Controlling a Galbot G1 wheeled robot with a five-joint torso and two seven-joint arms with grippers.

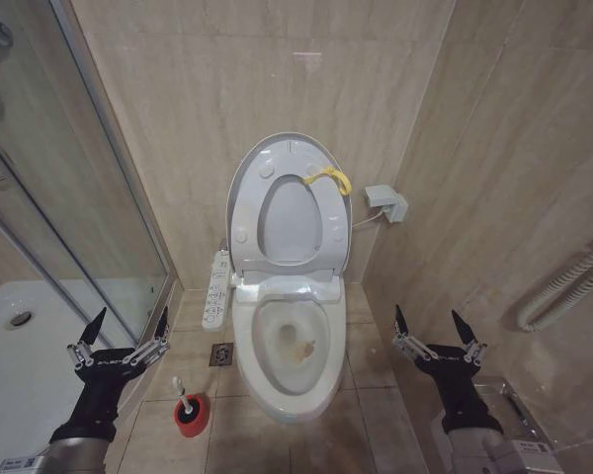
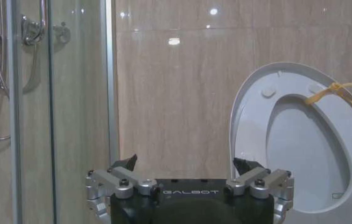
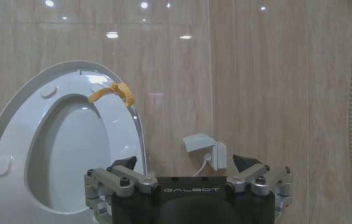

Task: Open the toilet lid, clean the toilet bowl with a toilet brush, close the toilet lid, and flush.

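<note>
Overhead, toilet lid (image 1: 245,193) upright against seemingly beige tiled wall (image 1: 188,89).

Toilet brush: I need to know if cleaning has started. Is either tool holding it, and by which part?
Nothing is held. Left tool and right tool are open; the toilet brush stands in its red cup.

Glossy white plastic toilet lid (image 1: 245,188); smooth glazed ceramic toilet bowl (image 1: 260,380), stained inside; polished beige wall tiles (image 1: 178,89); clear glass shower door (image 1: 69,178), metal-framed.
</note>
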